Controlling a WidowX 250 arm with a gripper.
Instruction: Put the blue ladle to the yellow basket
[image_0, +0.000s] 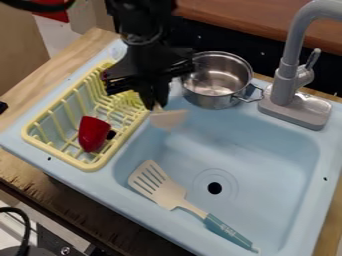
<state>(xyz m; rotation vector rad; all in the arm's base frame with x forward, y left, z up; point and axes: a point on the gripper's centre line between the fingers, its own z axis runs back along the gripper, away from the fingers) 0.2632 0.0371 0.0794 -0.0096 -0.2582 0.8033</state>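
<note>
- Wooden counter (19, 167) as the surface, light-blue sink unit (73, 174) set on it, basin toward the view's right.
- Nearest in the basin: slotted spatula (157, 185), cream blade toward the view's left, teal handle slanting down toward the lower right.
- Just past the spatula—round dark drain (214, 188) in the basin floor.
- Left of the basin, yellow basket (93, 166), a slatted rack. Red object (93, 134) lies in its nearer half, small black piece (111, 135) right beside it.
- Ladle (169, 119): pale cream bowl hanging above the basin's far left corner, near the basket's right-hand rim, outside the basket. Bowl blurred; most of the handle hidden by the gripper.
- Black gripper (157, 103) points down above the ladle bowl, between basket and pot, fingers pinching the ladle by its handle.
- Behind the basin, shiny metal pot (217, 85), upright, open top, a loop handle toward the faucet.
- Grey faucet (287, 82) at the far right—base on the sink unit's back ledge, spout curving up.
- Farthest back: reddish-brown wooden surface (267, 17).
</note>
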